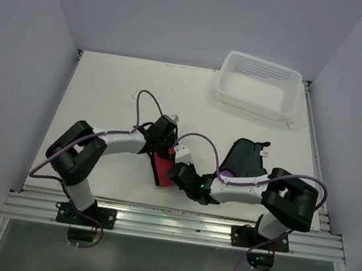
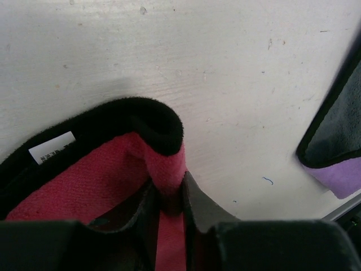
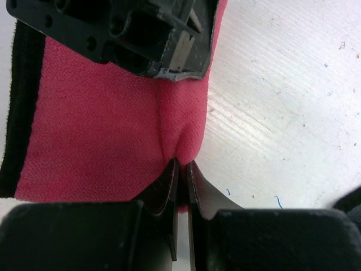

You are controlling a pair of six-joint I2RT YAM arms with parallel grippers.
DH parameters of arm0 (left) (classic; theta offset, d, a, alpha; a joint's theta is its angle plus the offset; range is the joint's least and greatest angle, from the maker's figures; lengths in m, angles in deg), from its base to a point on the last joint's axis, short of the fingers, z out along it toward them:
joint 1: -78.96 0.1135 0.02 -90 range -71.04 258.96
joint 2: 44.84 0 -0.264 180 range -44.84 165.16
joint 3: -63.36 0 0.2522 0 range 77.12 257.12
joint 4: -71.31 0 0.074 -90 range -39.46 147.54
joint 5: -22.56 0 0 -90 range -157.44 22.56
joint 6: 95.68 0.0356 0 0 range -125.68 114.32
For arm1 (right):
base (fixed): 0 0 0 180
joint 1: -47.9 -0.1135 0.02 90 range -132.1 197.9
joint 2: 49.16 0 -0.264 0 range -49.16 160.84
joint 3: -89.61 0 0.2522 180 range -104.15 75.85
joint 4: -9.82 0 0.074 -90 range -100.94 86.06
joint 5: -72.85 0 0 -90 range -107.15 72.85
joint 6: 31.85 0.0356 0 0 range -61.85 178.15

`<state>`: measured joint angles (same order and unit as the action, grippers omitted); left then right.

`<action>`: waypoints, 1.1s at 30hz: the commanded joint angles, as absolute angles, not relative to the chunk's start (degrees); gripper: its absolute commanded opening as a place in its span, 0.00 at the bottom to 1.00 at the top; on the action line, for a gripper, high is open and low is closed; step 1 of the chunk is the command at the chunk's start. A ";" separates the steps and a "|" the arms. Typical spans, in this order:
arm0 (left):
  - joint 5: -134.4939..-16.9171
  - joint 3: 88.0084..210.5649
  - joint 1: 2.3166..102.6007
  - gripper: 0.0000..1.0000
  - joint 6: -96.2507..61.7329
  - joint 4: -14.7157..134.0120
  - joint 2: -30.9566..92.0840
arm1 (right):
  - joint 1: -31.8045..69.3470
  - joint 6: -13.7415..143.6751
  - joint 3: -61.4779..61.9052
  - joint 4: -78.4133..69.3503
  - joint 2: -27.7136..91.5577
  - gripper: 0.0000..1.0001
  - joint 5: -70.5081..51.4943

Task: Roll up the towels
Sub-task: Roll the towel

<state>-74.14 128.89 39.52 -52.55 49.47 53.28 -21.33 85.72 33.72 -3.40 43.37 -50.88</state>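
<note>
The pink-red towel [image 1: 162, 171] lies at the near middle of the table between both grippers, and the left wrist view shows its black backing [image 2: 141, 121] curled over. My left gripper [image 2: 169, 192] is shut on a raised fold of this towel. My right gripper [image 3: 181, 166] pinches the towel's near edge [image 3: 101, 130], jaws almost touching. In the top view the left gripper [image 1: 159, 147] sits at the towel's far side and the right gripper [image 1: 180, 173] at its right. The second towel [image 1: 245, 157], black with purple [image 2: 338, 178] showing, lies to the right, untouched.
A white perforated basket [image 1: 259, 86] stands at the back right. A white label [image 2: 52, 147] is sewn on the pink-red towel's black side. The left gripper's body [image 3: 141, 34] hangs close over the towel in the right wrist view. The table's near rail [image 1: 169, 224] runs under both arm bases.
</note>
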 commanded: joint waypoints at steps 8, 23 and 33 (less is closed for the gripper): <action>-72.28 125.38 40.20 0.00 -51.38 56.57 53.86 | -21.01 86.98 33.48 -7.89 40.06 0.19 -50.46; -72.72 118.78 40.20 0.00 -53.75 67.65 54.30 | -12.93 94.88 37.26 -6.49 26.69 0.50 -39.13; -72.89 117.37 40.20 0.00 -54.02 69.23 54.65 | -2.03 101.48 40.69 2.20 31.25 0.38 -24.36</action>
